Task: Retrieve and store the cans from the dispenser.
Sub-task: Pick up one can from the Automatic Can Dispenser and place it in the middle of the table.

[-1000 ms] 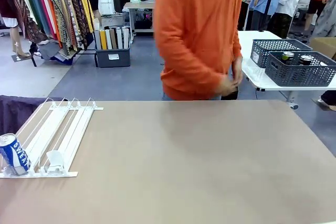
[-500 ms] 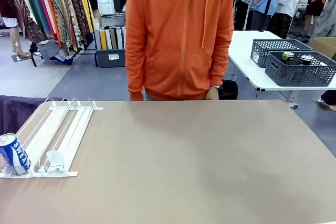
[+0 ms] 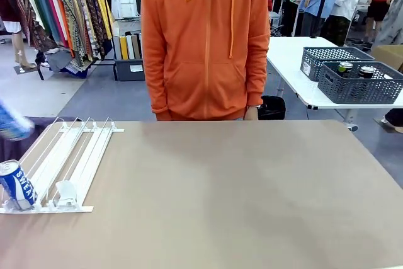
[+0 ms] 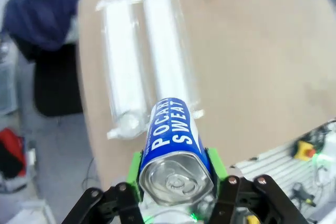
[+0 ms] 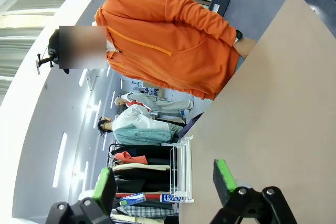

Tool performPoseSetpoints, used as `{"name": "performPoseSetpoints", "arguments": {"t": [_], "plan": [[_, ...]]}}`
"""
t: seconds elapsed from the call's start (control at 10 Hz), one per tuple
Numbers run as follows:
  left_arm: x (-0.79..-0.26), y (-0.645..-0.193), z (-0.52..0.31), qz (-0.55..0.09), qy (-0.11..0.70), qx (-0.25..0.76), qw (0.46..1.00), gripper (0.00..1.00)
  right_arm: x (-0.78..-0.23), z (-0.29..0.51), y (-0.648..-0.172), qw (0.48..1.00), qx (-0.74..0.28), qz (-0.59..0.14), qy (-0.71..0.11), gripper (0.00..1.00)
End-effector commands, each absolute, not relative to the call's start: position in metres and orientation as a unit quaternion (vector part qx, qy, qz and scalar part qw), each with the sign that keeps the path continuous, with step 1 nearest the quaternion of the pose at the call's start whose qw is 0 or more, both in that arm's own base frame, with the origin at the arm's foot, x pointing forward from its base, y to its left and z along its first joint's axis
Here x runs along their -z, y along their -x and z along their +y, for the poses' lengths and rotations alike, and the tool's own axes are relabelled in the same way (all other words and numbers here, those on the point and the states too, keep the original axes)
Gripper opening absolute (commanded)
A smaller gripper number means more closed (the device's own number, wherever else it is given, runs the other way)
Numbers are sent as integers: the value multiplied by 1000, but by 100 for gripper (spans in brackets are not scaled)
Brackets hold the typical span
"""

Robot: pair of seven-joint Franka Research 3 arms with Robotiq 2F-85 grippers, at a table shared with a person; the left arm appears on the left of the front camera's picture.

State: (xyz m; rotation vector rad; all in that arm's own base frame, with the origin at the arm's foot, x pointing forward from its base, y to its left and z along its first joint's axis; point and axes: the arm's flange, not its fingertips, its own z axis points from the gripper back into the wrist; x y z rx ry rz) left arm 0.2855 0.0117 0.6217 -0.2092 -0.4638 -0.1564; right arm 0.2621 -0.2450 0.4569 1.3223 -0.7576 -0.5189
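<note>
A blue can [image 4: 175,132] with white lettering lies lengthwise between the green pads [image 4: 135,174] of my left gripper [image 4: 176,174], which is shut on it, silver top towards the camera. In the front view that can is a blue blur [image 3: 11,127] at the left edge, above the dispenser [image 3: 69,162]. The dispenser, a white wire rack, also lies below the held can in the left wrist view [image 4: 131,61]. Another blue can [image 3: 16,184] stands at its near end against the stoppers. My right gripper [image 5: 164,182] is open over the table with nothing between its fingers.
A person in an orange hoodie [image 3: 204,42] stands at the table's far edge, hands low. Two dark perforated baskets [image 3: 359,83] holding cans sit on a white side table at the right. A dark cloth [image 3: 19,133] lies behind the dispenser.
The person has turned to face the table and shifted left. The blue can in my left gripper has come into the front view at the left edge. The can in the dispenser has not moved.
</note>
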Motion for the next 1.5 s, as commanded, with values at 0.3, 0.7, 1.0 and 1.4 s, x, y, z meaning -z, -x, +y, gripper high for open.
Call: {"name": "performPoseSetpoints", "arguments": {"t": [0.3, 0.7, 1.0, 1.4], "plan": [[-541, -368, -296, -190, 75, 341, 918, 0, -459, -244, -264, 687, 227, -348, -596, 100], [-441, -392, -434, -157, 15, 457, 875, 0, -459, -244, -264, 687, 227, -348, -596, 100], [-411, -416, -447, -122, 3, 473, 872, 0, -459, -244, -264, 687, 227, -348, -596, 100], [-406, -424, -444, -102, 0, 458, 883, 0, -459, -244, -264, 687, 227, -348, -596, 100]]}}
